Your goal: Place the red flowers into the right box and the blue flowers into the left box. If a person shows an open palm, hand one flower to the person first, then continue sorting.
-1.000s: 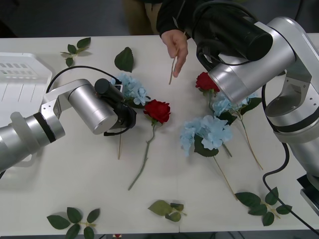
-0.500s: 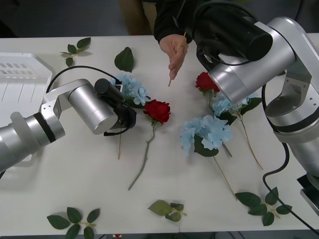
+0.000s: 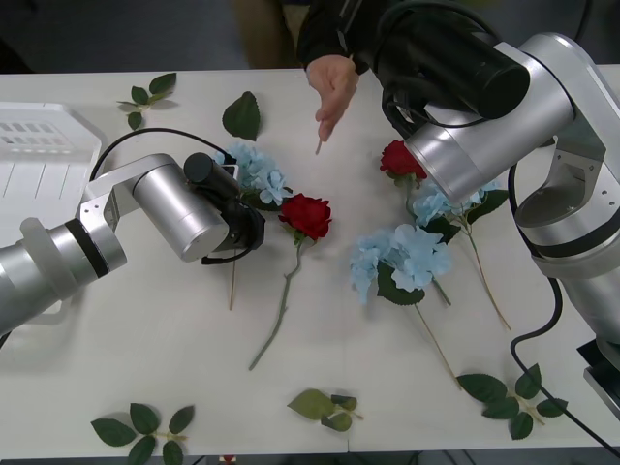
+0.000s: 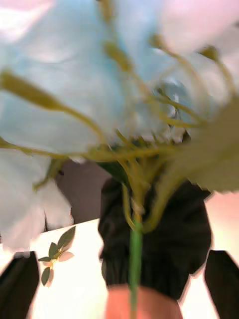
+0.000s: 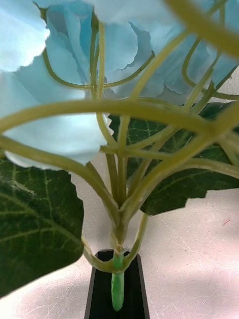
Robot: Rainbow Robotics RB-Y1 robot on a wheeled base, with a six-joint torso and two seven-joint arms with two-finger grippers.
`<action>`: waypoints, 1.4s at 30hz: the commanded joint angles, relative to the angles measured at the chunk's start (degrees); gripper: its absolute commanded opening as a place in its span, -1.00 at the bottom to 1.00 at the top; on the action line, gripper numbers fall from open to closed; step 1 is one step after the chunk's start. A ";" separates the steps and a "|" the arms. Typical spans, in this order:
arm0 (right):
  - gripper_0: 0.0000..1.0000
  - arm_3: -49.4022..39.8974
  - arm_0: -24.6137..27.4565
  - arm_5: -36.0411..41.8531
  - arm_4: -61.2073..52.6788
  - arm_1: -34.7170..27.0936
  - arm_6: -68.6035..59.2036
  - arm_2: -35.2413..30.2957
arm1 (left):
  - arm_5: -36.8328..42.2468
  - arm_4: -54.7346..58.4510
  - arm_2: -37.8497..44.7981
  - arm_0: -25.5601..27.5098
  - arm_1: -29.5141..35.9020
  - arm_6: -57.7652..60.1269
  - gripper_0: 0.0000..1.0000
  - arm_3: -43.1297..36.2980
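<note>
Well, the left gripper (image 3: 242, 232) was low over the white table (image 3: 145, 329), near its middle. Its black fingers were pressed together on the thin stem of the held blue flower (image 3: 257, 170). That flower lay flat, with its fluffy head pointing away from the robot and its stem running back toward the robot's edge of the table. The right gripper (image 4: 119, 256) was up by the far side of the table, with its two fingers spread wide and the handed blue flower's stem still between them. Right in front of it was the handed blue flower (image 4: 74, 89), with its head toward the gripper and its stem reaching out to the person's hand (image 3: 334, 85). The hand was pinching that stem, and the stem's end pointed down at the table. The red rose (image 3: 308, 215) lay in the middle, head away from the robot, its long stem slanting back and a bit left. A second red rose (image 3: 402, 160) lay beside the right arm. The middle blue flower (image 3: 402, 257) lay near it, with its stem slanting back and right. The left box (image 3: 39, 155) sat at the table's left edge.
</note>
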 commanded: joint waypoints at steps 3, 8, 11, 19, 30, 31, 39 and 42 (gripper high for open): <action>1.00 -3.76 -1.31 -0.64 -8.40 -8.23 -2.05 -0.37 | -0.32 -0.87 -1.39 -0.38 -0.26 -1.17 -1.00 0.45; 1.00 -5.79 4.23 -12.68 -23.43 -23.00 -1.34 -2.04 | -0.32 -0.79 -1.39 -0.38 -0.26 -1.17 -1.00 0.45; 1.00 -4.64 8.10 -21.47 -28.53 -28.80 -0.91 -2.31 | -0.32 -0.87 -1.39 -0.38 -0.26 -1.17 -1.00 0.45; 1.00 -0.07 20.75 -37.37 -40.31 -38.38 6.65 -2.39 | -0.23 -0.87 -1.39 -0.38 -0.26 -1.26 -1.00 0.45; 1.00 0.01 21.10 -1.51 -42.94 -26.96 19.31 -10.30 | 6.80 -3.69 0.19 -0.47 3.17 -1.08 -1.00 -1.93; 1.00 2.39 21.28 3.14 -44.88 -23.53 30.03 -14.08 | 9.26 -3.25 1.16 -0.38 5.37 -0.91 -1.00 -3.33; 1.00 19.26 23.04 6.84 -60.70 -13.51 73.45 -28.67 | 20.95 4.49 9.68 -0.47 20.04 -1.52 -1.00 -10.63; 1.00 25.68 23.39 6.66 -65.71 -12.80 86.99 -30.70 | 23.50 9.50 13.81 -0.47 26.55 -5.74 -1.00 -10.19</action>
